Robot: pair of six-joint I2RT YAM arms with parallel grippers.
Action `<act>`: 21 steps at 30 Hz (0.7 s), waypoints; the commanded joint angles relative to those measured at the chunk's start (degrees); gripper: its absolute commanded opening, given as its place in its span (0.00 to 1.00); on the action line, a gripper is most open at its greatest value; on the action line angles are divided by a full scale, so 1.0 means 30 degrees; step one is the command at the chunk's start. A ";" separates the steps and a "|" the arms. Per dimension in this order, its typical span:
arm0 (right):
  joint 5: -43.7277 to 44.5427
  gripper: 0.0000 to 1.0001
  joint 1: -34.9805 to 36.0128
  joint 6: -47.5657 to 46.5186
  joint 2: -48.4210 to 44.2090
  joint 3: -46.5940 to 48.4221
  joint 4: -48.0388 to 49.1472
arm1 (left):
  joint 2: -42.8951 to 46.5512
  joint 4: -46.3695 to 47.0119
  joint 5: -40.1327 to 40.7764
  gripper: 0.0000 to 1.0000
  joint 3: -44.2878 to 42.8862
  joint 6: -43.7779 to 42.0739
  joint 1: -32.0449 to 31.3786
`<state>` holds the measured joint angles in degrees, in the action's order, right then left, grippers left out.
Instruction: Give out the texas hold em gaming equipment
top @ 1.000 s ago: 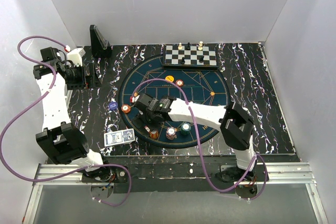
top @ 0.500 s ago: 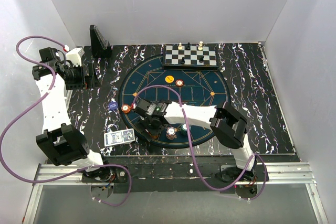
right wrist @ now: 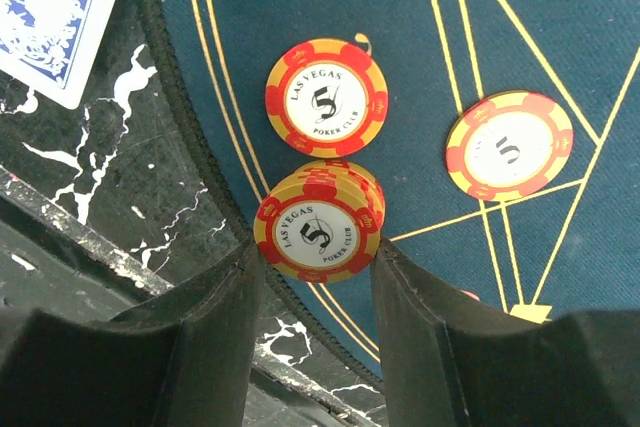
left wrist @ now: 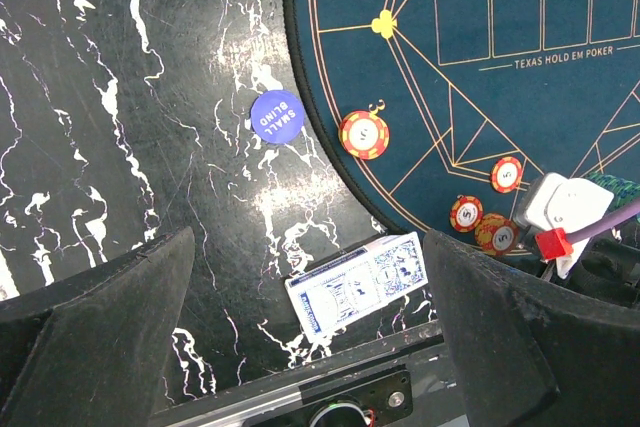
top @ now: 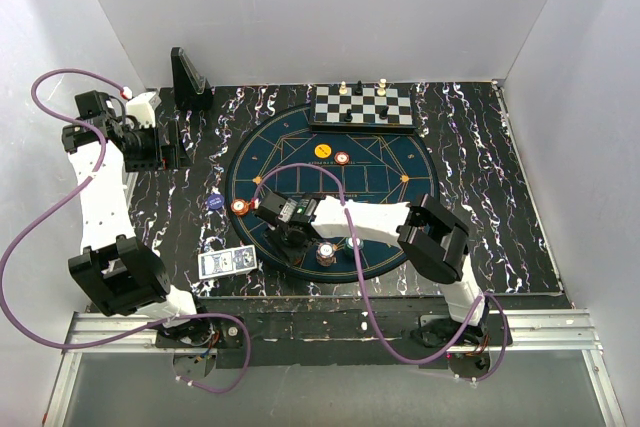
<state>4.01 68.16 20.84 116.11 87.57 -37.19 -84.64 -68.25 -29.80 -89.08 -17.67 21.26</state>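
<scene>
Down at the near-left rim of the round dark-blue mat (top: pixel 380 182), a short stack of red-and-yellow chips (right wrist: pixel 318 232) sits between the right fingers (right wrist: pixel 312 332), each black pad pressed against or just beside the stack's edge; whether the stack is off the mat I cannot tell. Just beyond it a single red-and-yellow chip (right wrist: pixel 326 98) lies flat on the mat, and another (right wrist: pixel 509 145) lies to its right, across a gold line. From above, the right arm reaches in from its base across the mat, its fingers hidden under the wrist near the mat's left-front rim, with a chip stack (top: pixel 326 252) beside them. Farther out on the mat lie an orange chip (top: pixel 240 206) at the left rim, a yellow disc (top: pixel 322 150) and a reddish chip (top: pixel 342 158) toward the far side. Off the mat, on the black marbled worktop (top: pixel 490 197), a blue "small blind" marker (left wrist: pixel 275 115) rests near the mat's left edge, and a deck of blue-backed cards (left wrist: pixel 357 283) lies by the near edge. The left fingers (left wrist: pixel 310 337) are spread wide with nothing between them, held high over the worktop's left side. A chessboard (top: pixel 363 106) with a few pieces sits at the far edge, overlapping the mat.
</scene>
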 commanded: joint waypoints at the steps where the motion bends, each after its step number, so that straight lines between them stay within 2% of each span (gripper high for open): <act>1: 0.0361 0.51 0.0102 0.0202 0.0611 0.0136 0.0443 | 0.0851 0.0220 0.0032 1.00 0.0073 -0.0233 0.0092; 3: 0.0566 0.47 0.0131 0.0143 0.0640 0.0136 0.0443 | 0.0880 0.0191 0.0002 1.00 0.0044 -0.0232 0.0092; 9: 0.1182 0.25 0.0102 0.0114 0.0028 0.0049 0.0793 | 0.0997 0.0133 0.0090 1.00 0.0103 -0.0320 0.0122; 13: 0.1825 0.02 0.0102 0.0026 -0.0851 -0.0127 0.1176 | 0.0880 -0.0131 0.0003 1.00 -0.0306 -0.0408 0.0151; 21: 0.3086 0.01 -0.0686 -0.0033 -0.3516 -0.0508 0.1938 | 0.0558 -0.0219 -0.0202 1.00 -0.0718 -0.0320 0.0180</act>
<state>9.96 67.99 20.80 113.19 86.13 -34.52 -84.64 -68.73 -29.58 -89.01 -18.06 21.30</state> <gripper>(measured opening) 0.488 0.995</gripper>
